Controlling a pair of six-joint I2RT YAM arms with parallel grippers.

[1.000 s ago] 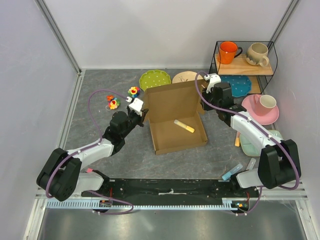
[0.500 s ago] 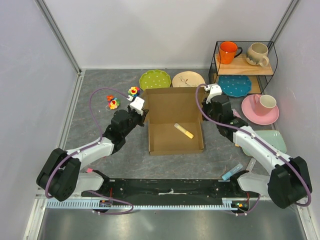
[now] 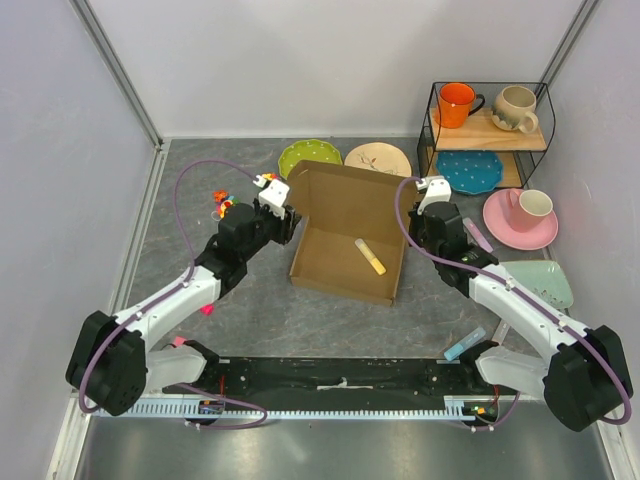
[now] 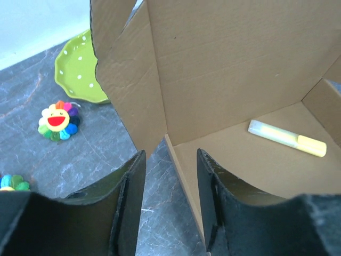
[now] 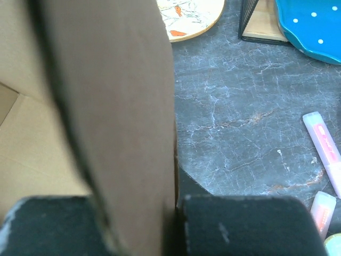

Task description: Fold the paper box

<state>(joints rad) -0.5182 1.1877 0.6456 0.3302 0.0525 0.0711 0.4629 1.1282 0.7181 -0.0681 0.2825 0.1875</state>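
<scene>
We see the paper box (image 3: 345, 250) lying open on the grey worktop (image 3: 250, 310) between our arms, with a yellow marker (image 3: 367, 256) inside it. Our right gripper (image 5: 160, 205) pinches its right wall. Our left gripper (image 4: 170, 154) stands spread, the box's left corner just ahead.

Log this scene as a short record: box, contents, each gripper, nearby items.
box: paper box, open, lid raised at the back
contents: yellow marker on its floor
left gripper: fingers open, the box's left wall beyond them
right gripper: fingers shut on the box's right wall
nearby: green plate and beige plate behind the box
</scene>
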